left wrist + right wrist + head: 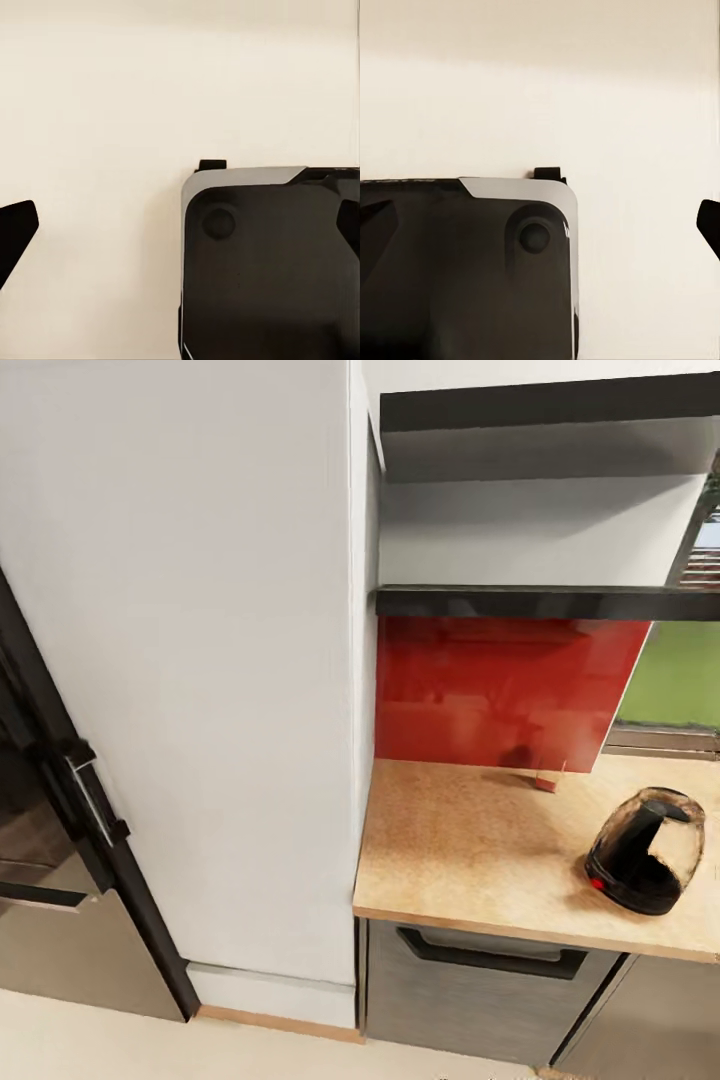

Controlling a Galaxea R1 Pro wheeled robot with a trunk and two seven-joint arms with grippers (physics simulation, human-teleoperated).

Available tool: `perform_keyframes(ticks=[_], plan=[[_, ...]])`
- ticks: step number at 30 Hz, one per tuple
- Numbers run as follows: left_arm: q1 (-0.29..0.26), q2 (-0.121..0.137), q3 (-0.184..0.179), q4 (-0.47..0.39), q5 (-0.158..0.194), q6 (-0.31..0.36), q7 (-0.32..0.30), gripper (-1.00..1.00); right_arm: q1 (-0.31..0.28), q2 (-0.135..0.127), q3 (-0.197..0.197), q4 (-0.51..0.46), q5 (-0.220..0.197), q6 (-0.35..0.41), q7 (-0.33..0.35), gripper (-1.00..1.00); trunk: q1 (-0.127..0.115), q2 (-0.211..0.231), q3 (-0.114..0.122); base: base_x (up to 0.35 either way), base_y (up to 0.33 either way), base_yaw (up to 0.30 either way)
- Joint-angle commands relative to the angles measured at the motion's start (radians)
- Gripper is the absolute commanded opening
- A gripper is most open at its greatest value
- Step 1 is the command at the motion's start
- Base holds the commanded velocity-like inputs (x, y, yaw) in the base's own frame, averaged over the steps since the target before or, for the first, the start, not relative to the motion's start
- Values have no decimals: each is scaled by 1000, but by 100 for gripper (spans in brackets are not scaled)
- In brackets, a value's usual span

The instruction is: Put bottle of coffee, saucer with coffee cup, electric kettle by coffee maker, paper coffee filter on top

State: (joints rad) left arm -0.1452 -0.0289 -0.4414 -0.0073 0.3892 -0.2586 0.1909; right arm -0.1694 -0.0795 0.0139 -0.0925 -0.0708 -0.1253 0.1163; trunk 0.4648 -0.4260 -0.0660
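Pincers: both had fingertips spread apart over pale floor [97,112], holding nothing; rounded smoky dark electric kettle [645,850] sat lower right on the speckled wood-tone counter [460,850], so probably the right arm's job.

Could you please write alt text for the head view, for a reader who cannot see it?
A rounded, dark, see-through electric kettle with a red button stands on a light speckled wood-tone countertop near its front edge. Behind are a glossy red backsplash and two dark shelves; a tall pale grey cabinet side is on the left.
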Motion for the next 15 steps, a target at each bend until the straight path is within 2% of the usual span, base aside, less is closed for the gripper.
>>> perform_keyframes(ticks=[1,15], plan=[[-1,0,-9,1,7,-3,4,100,-1,0,2,2,-7,-4,5,100,1,-2,-2,6,9,-266],[-1,0,-10,16,4,0,4,100,-1,0,2,2,-7,-4,5,100,1,-2,-2,1,1,-266]])
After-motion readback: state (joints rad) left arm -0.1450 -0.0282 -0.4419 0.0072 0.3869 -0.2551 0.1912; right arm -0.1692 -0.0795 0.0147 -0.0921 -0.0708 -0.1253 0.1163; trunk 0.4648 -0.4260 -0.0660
